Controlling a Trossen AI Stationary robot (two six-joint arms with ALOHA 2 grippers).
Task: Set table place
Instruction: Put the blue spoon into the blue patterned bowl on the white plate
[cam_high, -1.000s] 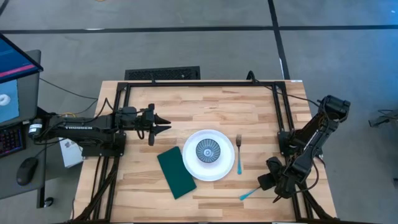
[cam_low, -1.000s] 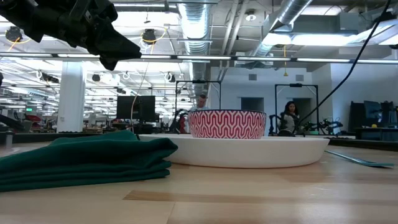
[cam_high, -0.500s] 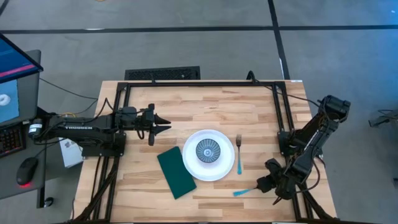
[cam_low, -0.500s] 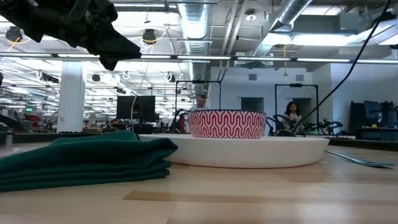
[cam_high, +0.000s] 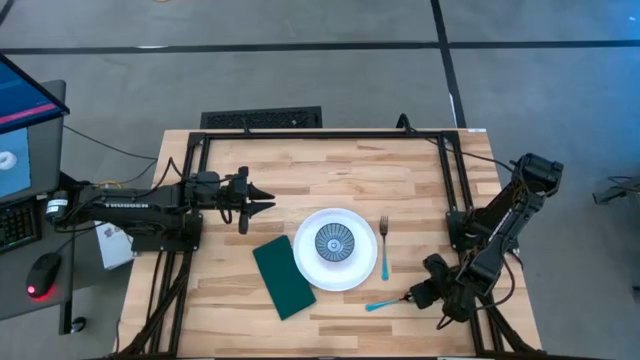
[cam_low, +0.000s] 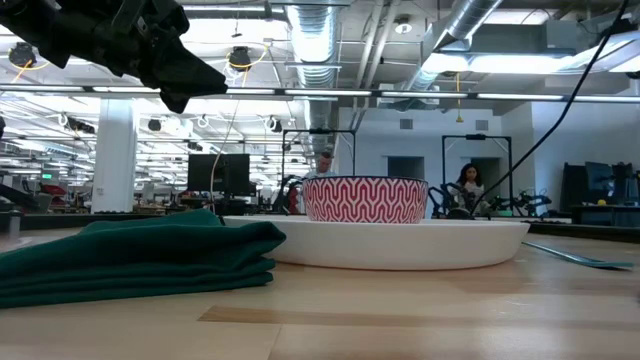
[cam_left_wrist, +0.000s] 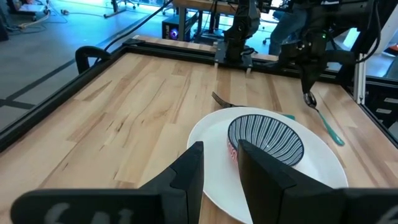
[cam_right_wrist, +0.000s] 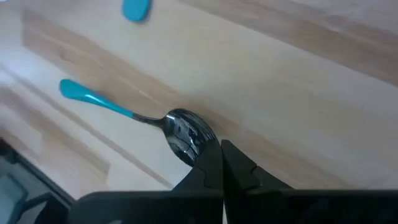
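Observation:
The white plate (cam_high: 335, 262) rests on the wooden table (cam_high: 300, 165) with the small patterned bowl (cam_high: 333, 242) standing in it. The folded dark green napkin (cam_high: 283, 277) lies flat left of the plate. The blue-handled fork (cam_high: 384, 250) lies flat right of the plate. My right gripper (cam_high: 414, 296) is shut on the blue-handled spoon (cam_high: 384, 302) near the table's near right corner, below the fork. My left gripper (cam_high: 268, 200) hovers open and empty to the plate's far left; in the left wrist view (cam_left_wrist: 221, 168) it faces the bowl (cam_left_wrist: 266, 138). My right gripper pinches the spoon's bowl end (cam_right_wrist: 186, 138) between its two shut fingers. The fingers come from above, slanting in from the table's right. The blue handle (cam_right_wrist: 93, 98) sticks out toward the table's left, low over the wood; whether it touches, I cannot tell.
A black metal frame (cam_high: 320, 134) runs along the table's far edge and sides. A monitor and a mouse (cam_high: 40, 275) sit off the table's left. Bare wood lies between the fork and the right arm's base.
My right gripper has moved toward the table's left and a little toward its far edge, carrying the spoon along. The spoon now lies closer to the plate and below the fork's handle.

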